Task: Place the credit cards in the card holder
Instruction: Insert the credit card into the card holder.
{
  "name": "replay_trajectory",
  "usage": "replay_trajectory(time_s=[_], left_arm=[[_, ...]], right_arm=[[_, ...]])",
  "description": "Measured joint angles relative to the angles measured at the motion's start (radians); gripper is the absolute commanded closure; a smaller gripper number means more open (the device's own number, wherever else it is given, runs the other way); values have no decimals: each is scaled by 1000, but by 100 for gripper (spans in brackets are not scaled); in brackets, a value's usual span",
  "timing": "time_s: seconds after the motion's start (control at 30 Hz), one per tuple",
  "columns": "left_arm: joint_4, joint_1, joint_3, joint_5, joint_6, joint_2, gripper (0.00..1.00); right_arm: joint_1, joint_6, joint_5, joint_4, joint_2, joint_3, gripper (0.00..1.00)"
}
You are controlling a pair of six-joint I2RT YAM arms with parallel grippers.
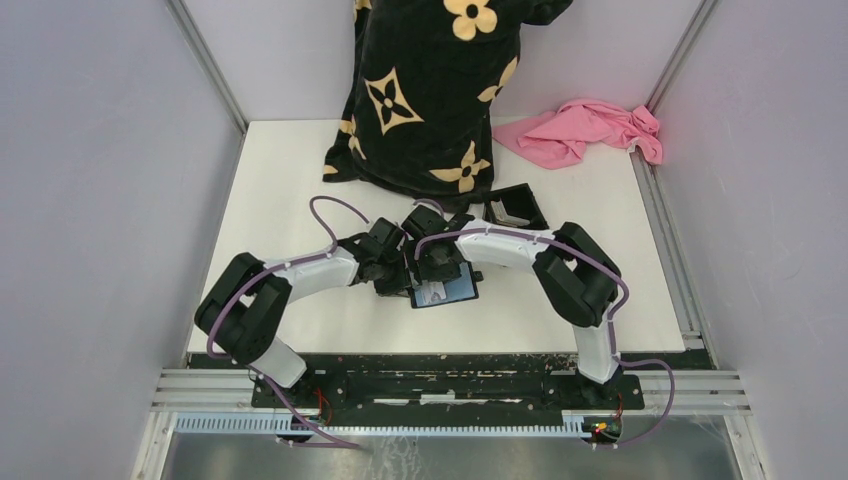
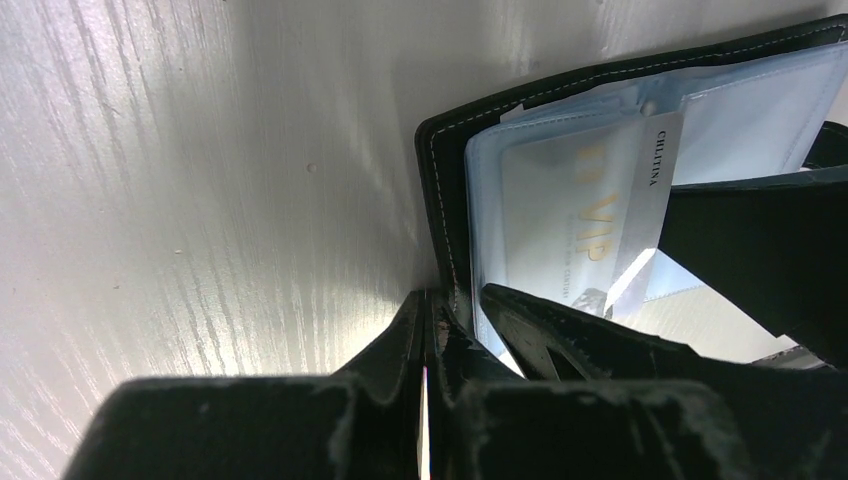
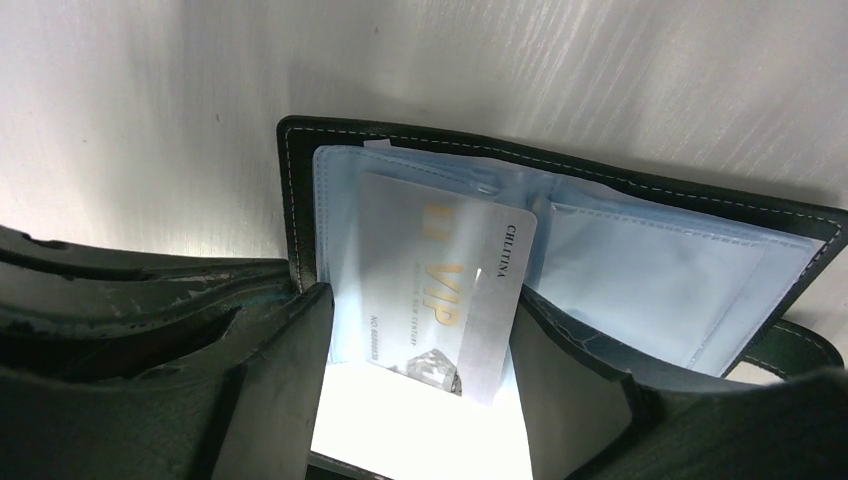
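Observation:
The card holder (image 1: 458, 291) lies open on the white table, its pale blue pockets facing up; it also shows in the left wrist view (image 2: 440, 180) and the right wrist view (image 3: 297, 200). The whitish-grey card (image 3: 440, 290), with gold "VIP" lettering, sits partly inside the left pocket, its lower end sticking out (image 2: 570, 200). My right gripper (image 3: 425, 400) is open, one finger on each side of that card (image 1: 437, 272). My left gripper (image 2: 428, 305) is shut on the holder's left cover edge (image 1: 398, 274). The blue card is out of view.
A black shallow tray (image 1: 515, 205) lies just behind the grippers. A black cloth with tan flower shapes (image 1: 430, 90) stands at the back centre, and a pink cloth (image 1: 585, 130) lies at the back right. Grey walls close in both sides.

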Motion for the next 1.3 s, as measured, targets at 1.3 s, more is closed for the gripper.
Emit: replay_trajectory(time_s=[1.3], left_arm=[[181,-2,-68,106,-1,-6,97]], right_arm=[[47,5,170,62,-88,-116,48]])
